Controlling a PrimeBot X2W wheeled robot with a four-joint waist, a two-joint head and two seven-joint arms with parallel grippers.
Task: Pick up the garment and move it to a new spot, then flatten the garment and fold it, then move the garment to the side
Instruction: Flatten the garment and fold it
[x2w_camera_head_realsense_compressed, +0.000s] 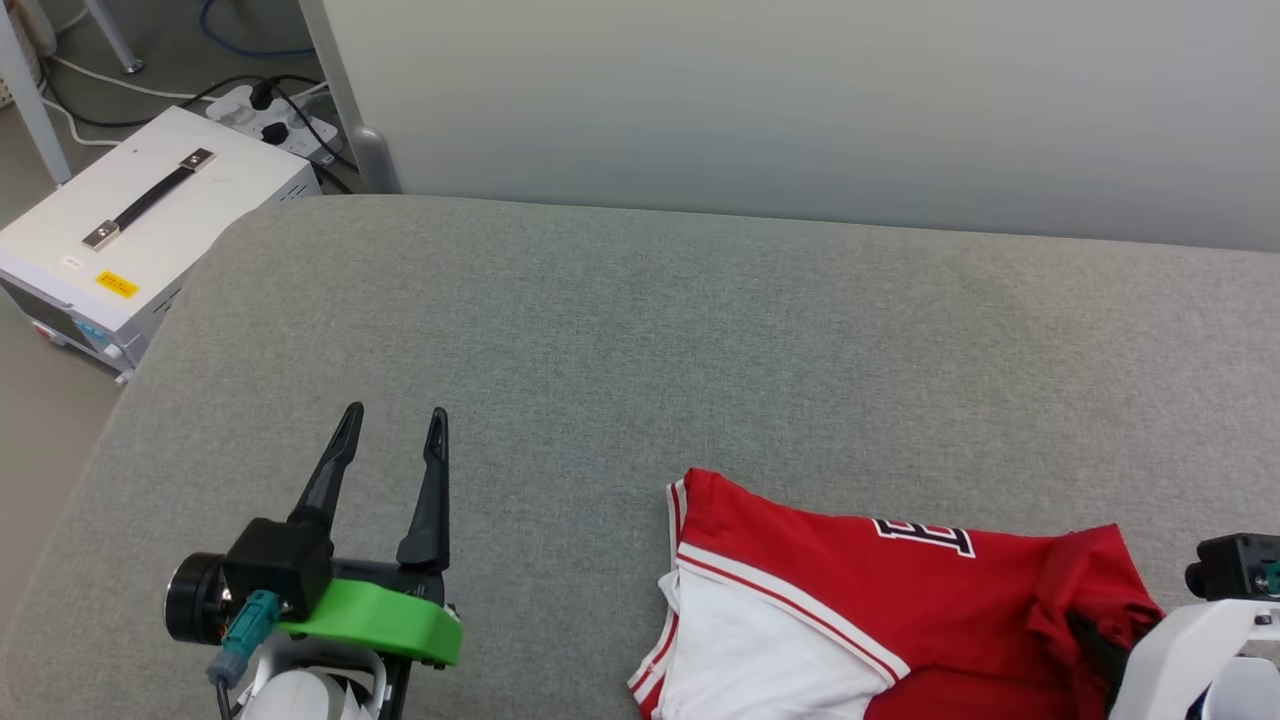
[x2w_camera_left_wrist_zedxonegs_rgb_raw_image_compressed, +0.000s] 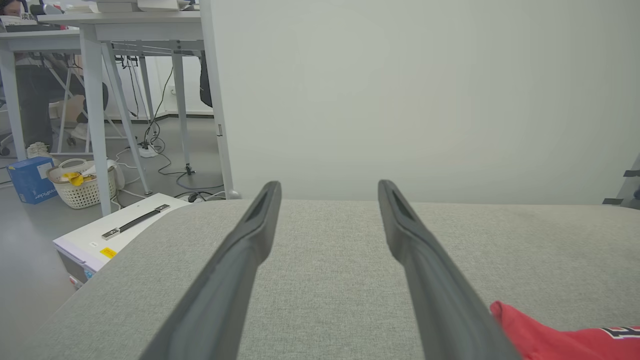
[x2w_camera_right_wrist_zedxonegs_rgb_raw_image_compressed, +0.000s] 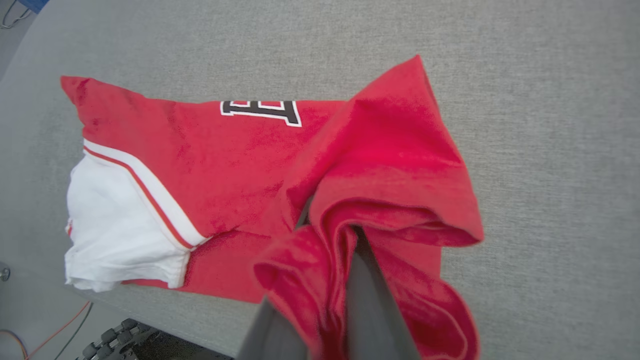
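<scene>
The garment (x2w_camera_head_realsense_compressed: 850, 600) is a red jersey with a white sleeve and striped trim, lying rumpled at the near right of the grey surface (x2w_camera_head_realsense_compressed: 640, 330). Black, white-outlined lettering shows on it. My right gripper (x2w_camera_right_wrist_zedxonegs_rgb_raw_image_compressed: 332, 227) is shut on a bunched fold of the garment (x2w_camera_right_wrist_zedxonegs_rgb_raw_image_compressed: 240, 165), with red cloth wrapped around its dark fingers. In the head view the right wrist sits at the garment's right end (x2w_camera_head_realsense_compressed: 1100, 640). My left gripper (x2w_camera_head_realsense_compressed: 393, 420) stands open over bare fabric, left of the garment and apart from it. A red corner of the garment (x2w_camera_left_wrist_zedxonegs_rgb_raw_image_compressed: 550, 335) shows beside my left gripper (x2w_camera_left_wrist_zedxonegs_rgb_raw_image_compressed: 327, 192).
A pale partition wall (x2w_camera_head_realsense_compressed: 800, 100) runs along the far edge of the surface. Off the left edge on the floor stands a white box with a black handle (x2w_camera_head_realsense_compressed: 140, 230), with a power strip and cables behind it. Desks, a basket and a seated person's legs are further left.
</scene>
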